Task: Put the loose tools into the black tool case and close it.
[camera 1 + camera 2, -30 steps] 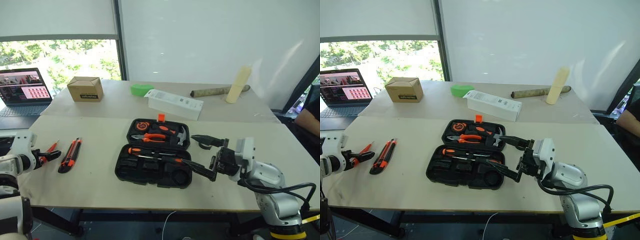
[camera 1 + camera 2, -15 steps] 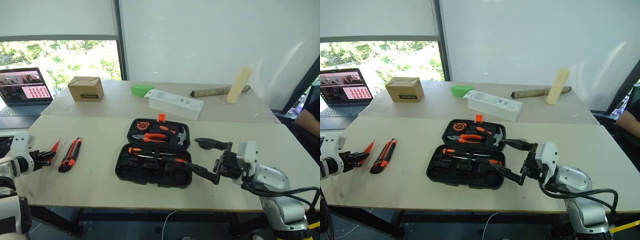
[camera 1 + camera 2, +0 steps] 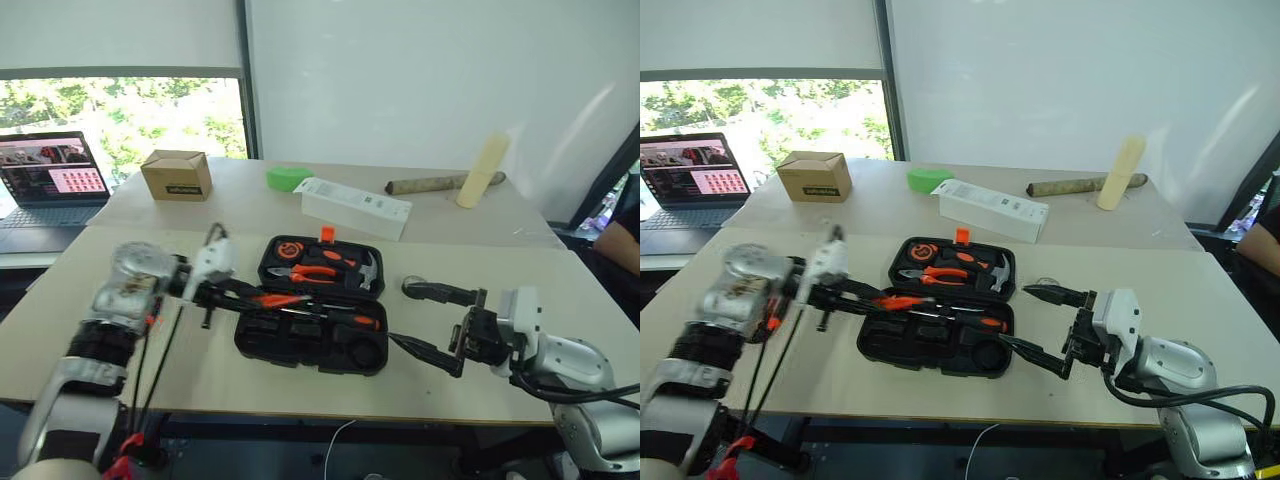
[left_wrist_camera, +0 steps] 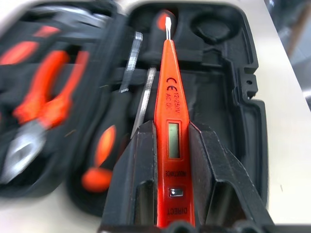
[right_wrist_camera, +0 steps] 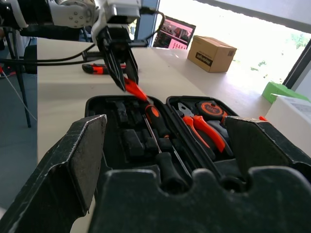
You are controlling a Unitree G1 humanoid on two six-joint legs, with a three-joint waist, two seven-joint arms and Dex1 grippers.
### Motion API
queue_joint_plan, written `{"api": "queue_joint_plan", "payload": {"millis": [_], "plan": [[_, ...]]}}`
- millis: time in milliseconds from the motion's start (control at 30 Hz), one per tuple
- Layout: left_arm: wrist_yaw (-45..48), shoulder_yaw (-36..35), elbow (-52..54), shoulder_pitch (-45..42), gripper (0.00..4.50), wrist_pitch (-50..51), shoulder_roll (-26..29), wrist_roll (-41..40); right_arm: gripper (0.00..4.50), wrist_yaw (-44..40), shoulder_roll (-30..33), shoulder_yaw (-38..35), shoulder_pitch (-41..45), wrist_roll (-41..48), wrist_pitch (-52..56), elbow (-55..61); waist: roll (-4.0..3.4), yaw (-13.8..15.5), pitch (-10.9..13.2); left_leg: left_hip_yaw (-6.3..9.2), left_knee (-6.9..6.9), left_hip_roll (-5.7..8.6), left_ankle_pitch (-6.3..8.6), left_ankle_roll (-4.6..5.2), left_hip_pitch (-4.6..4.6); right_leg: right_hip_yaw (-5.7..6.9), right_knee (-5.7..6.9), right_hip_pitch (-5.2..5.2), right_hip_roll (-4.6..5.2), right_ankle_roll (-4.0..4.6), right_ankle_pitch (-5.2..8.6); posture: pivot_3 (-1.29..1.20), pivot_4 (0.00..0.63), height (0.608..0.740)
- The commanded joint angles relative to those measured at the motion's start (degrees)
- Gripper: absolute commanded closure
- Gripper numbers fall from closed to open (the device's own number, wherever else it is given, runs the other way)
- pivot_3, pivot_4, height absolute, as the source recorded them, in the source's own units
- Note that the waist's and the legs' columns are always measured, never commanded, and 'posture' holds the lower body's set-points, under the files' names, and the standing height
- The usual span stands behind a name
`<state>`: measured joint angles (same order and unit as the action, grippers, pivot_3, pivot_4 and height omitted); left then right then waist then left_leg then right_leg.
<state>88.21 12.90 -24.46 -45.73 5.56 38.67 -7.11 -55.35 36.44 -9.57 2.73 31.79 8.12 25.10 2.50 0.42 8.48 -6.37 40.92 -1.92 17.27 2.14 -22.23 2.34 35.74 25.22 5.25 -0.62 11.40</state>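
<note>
While your left gripper clamps the tester pen, tip out along its fingers over the open case, the right gripper, spread wide, hangs beside it.

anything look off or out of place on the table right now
Nothing looks damaged or spilled. The black tool case lies open and flat. The left gripper holds the orange tester pen over it. The utility knife lies loose on the table, away from the case.
</note>
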Motion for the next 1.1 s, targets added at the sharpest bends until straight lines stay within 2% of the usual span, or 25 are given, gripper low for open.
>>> {"api": "queue_joint_plan", "payload": {"millis": [33,267,667,967,1000,1033,1100], "plan": [[-0.5,2.0,1.7,-2.7,4.03,1.0,-0.8,1.9,0.0,1.5,0.2,-1.4,-1.6,0.8,0.2,3.7,0.0,-0.1,0.0,0.02,0.02,-0.01,0.04,0.07,0.01,-0.02,0.01,0.01,0.0,0.0,0.0,0.0,0.15,0.74],[-4.0,6.5,-6.4,-6.1,4.03,-4.7,-2.5,9.4,0.0,3.9,-0.3,-1.4,-4.0,0.5,-0.1,5.6,0.0,0.2,0.0,0.06,0.09,0.01,0.08,0.15,0.05,-0.02,0.0,-0.03,0.02,-0.01,0.01,0.0,0.15,0.74],[-3.2,9.4,-13.9,-8.9,4.03,-10.9,-4.4,14.2,0.0,5.5,-0.7,-1.3,-6.4,0.2,-1.2,6.9,0.0,0.3,0.0,0.08,0.19,0.01,0.13,0.24,0.08,-0.02,0.03,-0.09,0.04,-0.04,0.01,0.0,0.15,0.74],[-1.7,9.8,-13.7,-9.2,4.03,-7.5,-5.7,14.1,0.0,5.4,-1.0,-0.3,-4.4,-0.6,-1.8,5.0,-0.01,0.2,0.0,0.08,0.19,0.01,0.14,0.24,0.12,-0.04,0.06,-0.11,0.03,-0.03,0.01,0.0,0.15,0.74],[-3.1,9.1,-13.8,-9.4,2.95,-7.4,-6.3,13.8,0.0,5.3,-1.1,-0.3,-4.3,-0.6,-1.9,4.8,-0.01,0.2,0.0,0.08,0.19,0.0,0.14,0.25,0.12,-0.04,0.06,-0.1,0.02,-0.04,0.01,0.0,0.15,0.74],[-3.6,8.5,-13.6,-9.7,2.83,-7.7,-6.7,13.4,0.0,5.2,-1.1,-0.3,-4.2,-0.7,-2.0,4.6,-0.01,0.2,0.0,0.08,0.18,0.0,0.14,0.25,0.12,-0.04,0.06,-0.1,0.03,-0.03,0.01,0.0,0.15,0.74],[-3.7,6.8,-13.3,-10.2,2.01,-8.5,-7.4,11.7,0.0,4.9,-1.3,-0.2,-4.1,-0.9,-2.2,4.2,-0.01,0.4,0.0,0.09,0.2,0.01,0.14,0.26,0.1,-0.04,0.05,-0.1,0.04,-0.04,0.01,0.0,0.15,0.74]]}}
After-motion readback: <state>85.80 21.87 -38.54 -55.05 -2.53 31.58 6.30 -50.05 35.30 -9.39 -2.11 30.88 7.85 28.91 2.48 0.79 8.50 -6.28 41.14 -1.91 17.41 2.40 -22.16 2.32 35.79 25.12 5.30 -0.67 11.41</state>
